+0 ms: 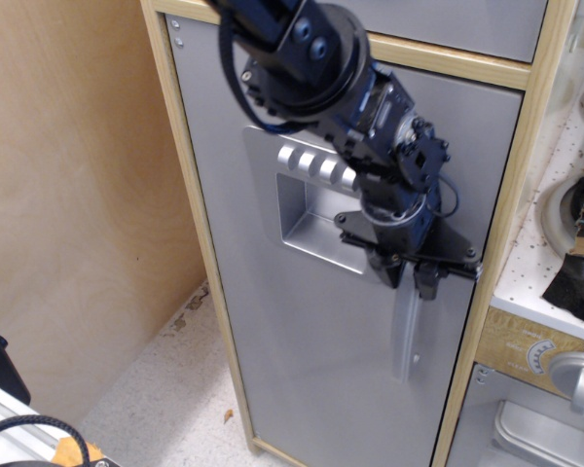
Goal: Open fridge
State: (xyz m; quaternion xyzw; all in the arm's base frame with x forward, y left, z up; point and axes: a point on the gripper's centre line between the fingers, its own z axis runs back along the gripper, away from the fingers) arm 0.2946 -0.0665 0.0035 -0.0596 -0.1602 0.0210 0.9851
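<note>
The fridge [302,370] is a tall wooden cabinet with a matte silver-grey door that fills the middle of the view. The door looks slightly ajar on its right side. It has a recessed dispenser panel [307,209] with a row of silver knobs [316,163]. A silver vertical bar handle [406,341] runs down the door's right side. My black gripper [407,280] reaches down from the top and is shut on the upper end of the handle, one finger on each side. The arm hides the top of the handle.
A plywood wall [68,195] stands close on the left, with speckled floor [165,389] below it. A short plain grey panel [448,24] sits above the fridge. A small grey oven door with a round knob [574,375] and a white counter [565,224] are on the right.
</note>
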